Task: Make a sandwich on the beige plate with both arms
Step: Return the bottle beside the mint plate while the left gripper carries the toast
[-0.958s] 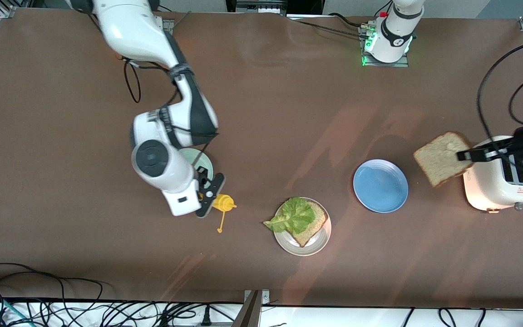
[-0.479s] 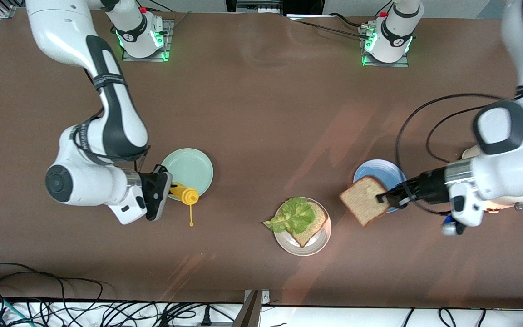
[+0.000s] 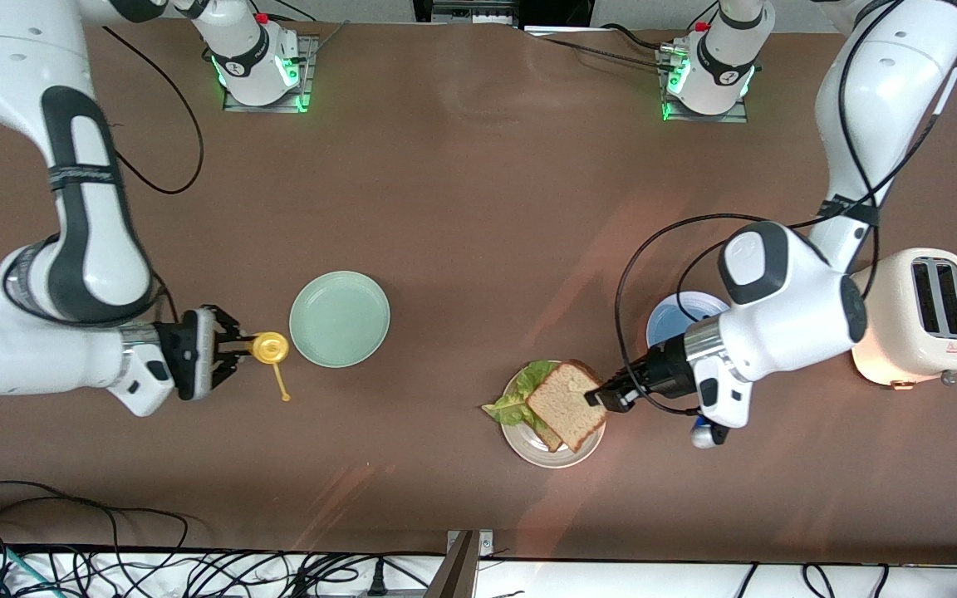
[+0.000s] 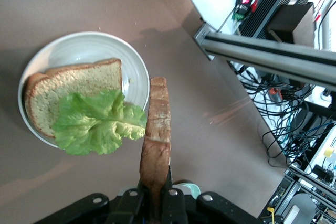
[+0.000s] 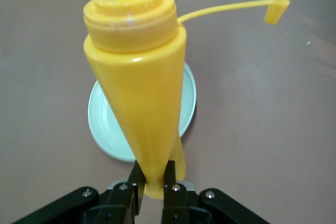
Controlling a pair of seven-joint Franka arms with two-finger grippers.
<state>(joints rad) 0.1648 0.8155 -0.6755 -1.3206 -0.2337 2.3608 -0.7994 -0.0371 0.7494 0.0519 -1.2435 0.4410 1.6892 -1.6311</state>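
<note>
The beige plate [image 3: 591, 444] holds a bread slice [image 3: 552, 438] with a green lettuce leaf [image 3: 518, 395] on it. My left gripper [image 3: 599, 397] is shut on a second bread slice [image 3: 566, 403], holding it by the crust over the lettuce and plate. In the left wrist view the held slice [image 4: 156, 140] runs out edge-on from the gripper [image 4: 156, 198], above the plate [image 4: 79, 40], the lower slice [image 4: 73, 85] and the lettuce [image 4: 97, 124]. My right gripper [image 3: 233, 349] is shut on a yellow squeeze bottle [image 3: 269, 347].
A mint-green plate [image 3: 340, 319] lies beside the bottle; it also shows in the right wrist view [image 5: 105, 124] past the bottle [image 5: 139, 87] and gripper [image 5: 152, 179]. A blue plate [image 3: 674, 316] is half hidden under the left arm. A white toaster [image 3: 919, 320] stands at the left arm's end.
My left gripper carried the bread slice from beside the toaster, past the blue plate, to over the beige plate. My right gripper moved the yellow bottle off toward the right arm's end.
</note>
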